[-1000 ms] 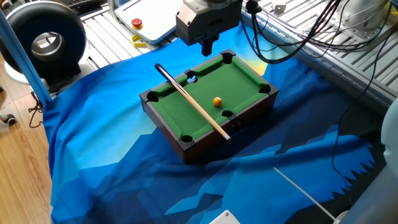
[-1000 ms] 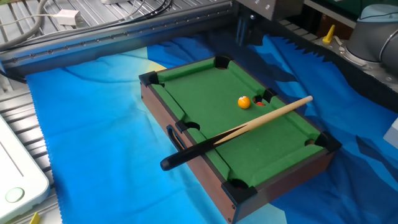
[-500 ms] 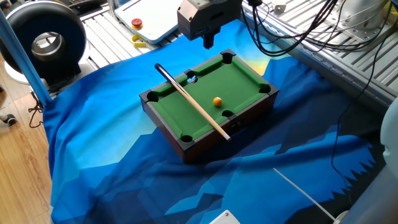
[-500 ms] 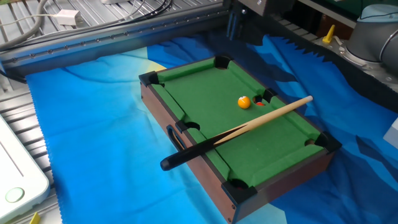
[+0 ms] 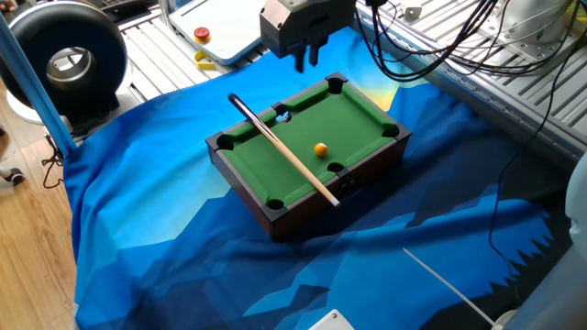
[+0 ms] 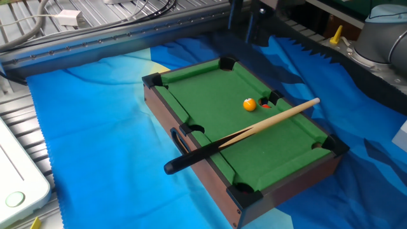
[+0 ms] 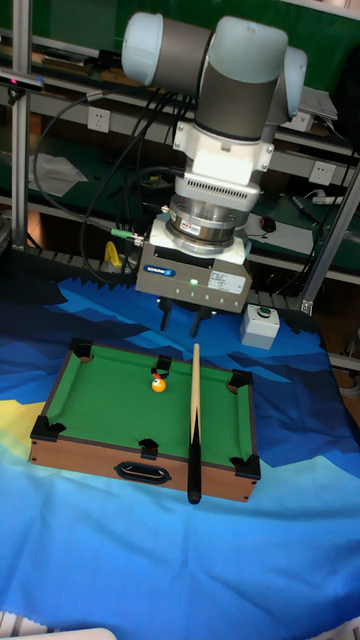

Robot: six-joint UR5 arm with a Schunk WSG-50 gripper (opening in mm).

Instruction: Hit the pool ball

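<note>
The pool ball [image 5: 320,148] is a tiny orange sphere on the green felt of the mini pool table [image 5: 246,179], close to a side pocket. It also shows as the ball [image 6: 249,105] and the ball [image 7: 158,384] in the other views. A wooden cue stick [image 5: 284,154] with a black butt lies slantwise across the table, its butt overhanging one long rail. My gripper [image 5: 307,60] hangs open and empty above the cloth, beyond the table's far rail and well apart from ball and cue. The tall view shows the gripper [image 7: 184,320] behind the table.
A blue cloth [image 5: 183,266] covers the bench. A red button [image 5: 202,35] sits on a white box at the back. A black round device [image 5: 64,60] stands at the left. Cables [image 5: 431,46] hang behind the arm, and a small white box [image 7: 260,325] sits behind the table.
The gripper has stayed in practically the same place, but its fingers have spread apart. Ball and cue have not moved.
</note>
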